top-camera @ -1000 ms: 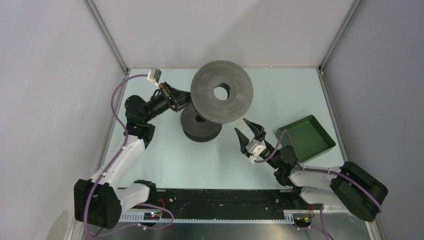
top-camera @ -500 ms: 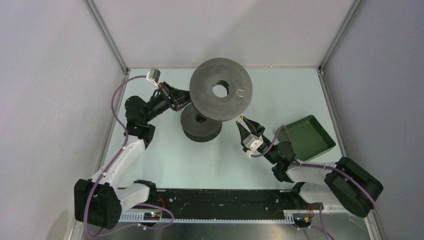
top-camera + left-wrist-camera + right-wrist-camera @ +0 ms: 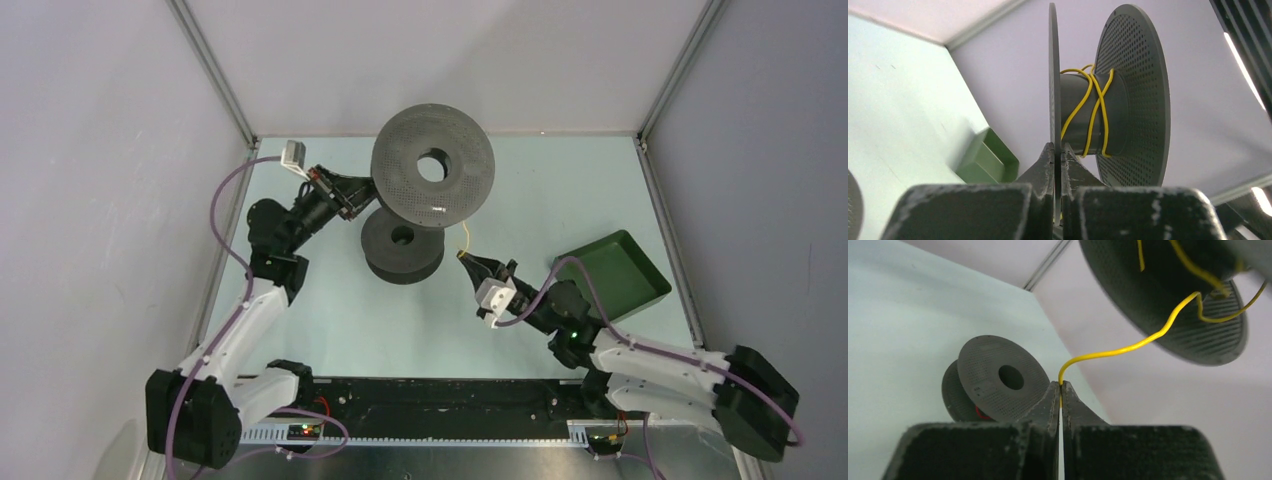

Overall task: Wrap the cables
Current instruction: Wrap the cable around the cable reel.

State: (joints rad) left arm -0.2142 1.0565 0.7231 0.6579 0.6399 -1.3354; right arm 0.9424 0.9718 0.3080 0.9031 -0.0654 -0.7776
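Overhead view of two robot arms over a pale green surface point(image 3: 560, 190). The left gripper point(image 3: 1054, 155) is clamped shut on the thin edge of one flange of a raised spool point(image 3: 420, 200), held in the air and tilted. A yellow cable point(image 3: 1128, 346) makes a few loose, crossing turns around that spool's hub. Its free length curves down and away to the right gripper point(image 3: 1061, 390), which is closed on the cable at the very fingertips. How much cable lies past the pinch cannot be seen. A second spool point(image 3: 385, 255) lies flat on the surface just below the raised one, with a bit of red cable point(image 3: 979, 413) showing between its flanges. A green tray point(image 3: 610, 278) sits to the right, well apart.

Likely risks from here:
- The cable is string-thin and held only at the fingertips, so a firm pull could draw it out of the right gripper.
- The turns on the hub look loose. If the free length goes slack, they may spread or slide off over a flange.
- The left gripper holds only a flange edge, so tension on the cable could twist the raised spool in that grip or work it free.
- If it slips, it would probably drop onto the second spool.
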